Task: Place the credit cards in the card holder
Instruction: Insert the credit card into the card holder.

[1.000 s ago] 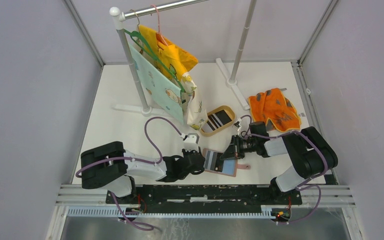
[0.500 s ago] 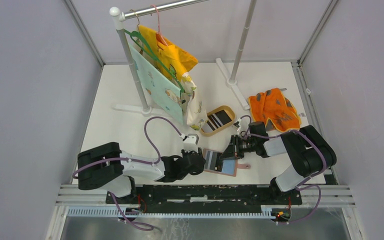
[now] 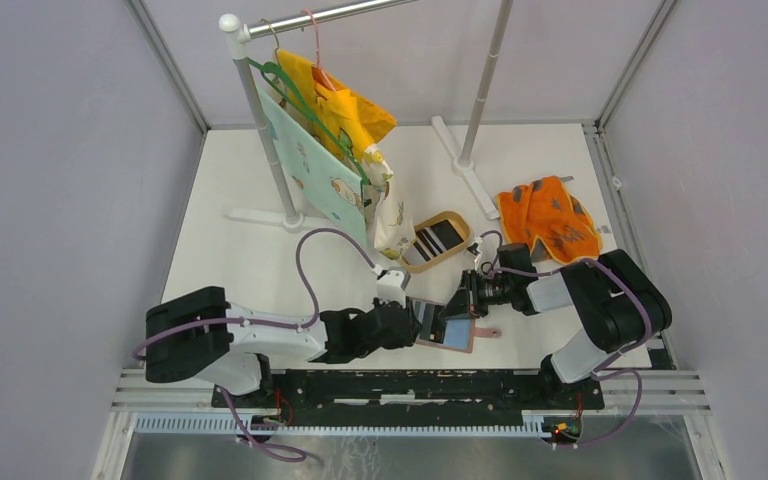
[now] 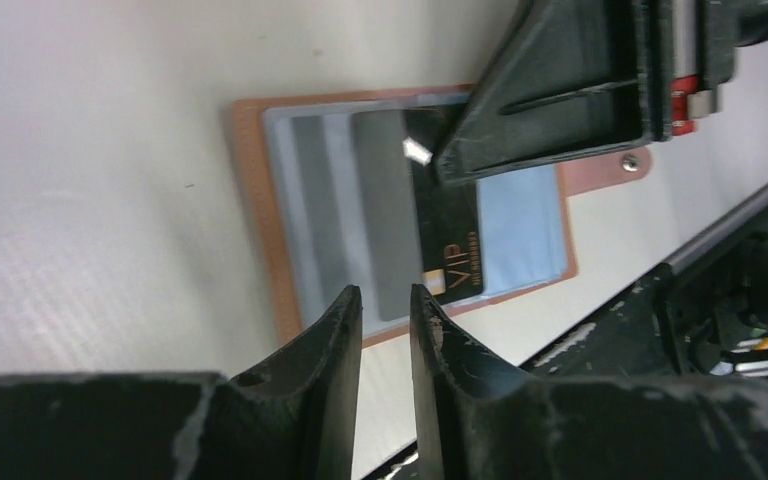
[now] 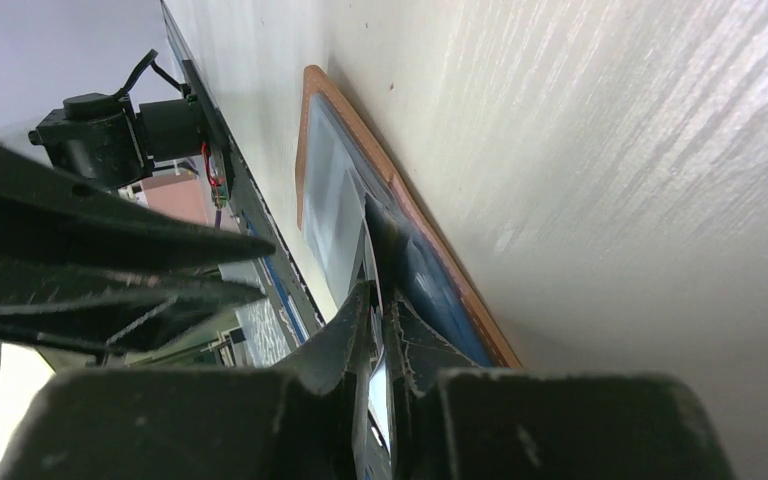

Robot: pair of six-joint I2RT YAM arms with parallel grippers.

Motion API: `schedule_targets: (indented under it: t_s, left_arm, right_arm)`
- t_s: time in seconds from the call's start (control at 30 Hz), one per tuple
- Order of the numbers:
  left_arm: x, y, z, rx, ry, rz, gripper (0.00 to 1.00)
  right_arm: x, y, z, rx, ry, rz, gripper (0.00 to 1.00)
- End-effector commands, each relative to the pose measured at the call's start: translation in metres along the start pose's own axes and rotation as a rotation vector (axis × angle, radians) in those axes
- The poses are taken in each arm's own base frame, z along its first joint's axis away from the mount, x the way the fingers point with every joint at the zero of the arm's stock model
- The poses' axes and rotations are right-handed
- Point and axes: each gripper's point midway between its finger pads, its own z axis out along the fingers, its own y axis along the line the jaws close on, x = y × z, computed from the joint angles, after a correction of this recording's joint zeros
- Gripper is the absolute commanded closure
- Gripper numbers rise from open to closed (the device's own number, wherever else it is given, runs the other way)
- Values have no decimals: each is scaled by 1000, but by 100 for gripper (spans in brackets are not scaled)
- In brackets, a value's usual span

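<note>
The card holder [image 3: 457, 338] lies open near the front edge, reddish-brown with grey-blue pockets [image 4: 520, 215]. My right gripper [image 3: 459, 299] is shut on a dark card [image 4: 447, 225] marked VIP, which lies across the holder's middle. In the right wrist view the card [image 5: 367, 240] stands edge-on between the jaws [image 5: 378, 300], against the holder [image 5: 430, 240]. My left gripper [image 3: 422, 322] hovers over the holder's left part, its jaws [image 4: 385, 295] nearly together and empty. Grey cards [image 4: 385, 200] show in the pockets. More striped cards [image 3: 432, 239] lie in a tan oval dish [image 3: 457, 217].
A clothes rack [image 3: 260, 120] with hanging cloths [image 3: 332, 140] stands at the back left, and its second foot [image 3: 470, 180] is at the back middle. An orange patterned cloth [image 3: 548, 222] lies at the right. The black base rail [image 3: 410, 385] runs just in front of the holder.
My left arm has reached to the right, from the holder's left edge to over its left half. The right gripper and its card have hardly moved.
</note>
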Motion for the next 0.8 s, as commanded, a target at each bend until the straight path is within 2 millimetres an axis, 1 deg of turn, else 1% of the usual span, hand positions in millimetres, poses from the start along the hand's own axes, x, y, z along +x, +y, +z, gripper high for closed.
schedule_targets:
  t_s: [0.0, 0.1, 0.17, 0.3, 0.43, 0.6, 0.77]
  left_arm:
    - [-12, -51, 5, 111, -8, 51, 70]
    - [-7, -71, 12, 130, 4, 85, 70]
    - [-3, -81, 17, 120, 12, 108, 71]
    - [6, -90, 26, 70, 28, 162, 73]
    - [9, -102, 32, 36, 24, 199, 74]
    - [13, -98, 40, -54, 33, 245, 76]
    - [10, -95, 48, -100, 14, 267, 76]
  right_arm:
    - [-8, -7, 4, 35, -22, -39, 88]
    - [-9, -7, 3, 35, -23, -40, 88]
    - [-9, -7, 3, 35, -23, -41, 88]
    - [-9, -8, 3, 35, -21, -40, 88]
    - [-9, -7, 3, 34, -19, -40, 88]
    - [-9, -7, 4, 32, -19, -41, 88]
    - [-10, -7, 4, 32, -20, -43, 87]
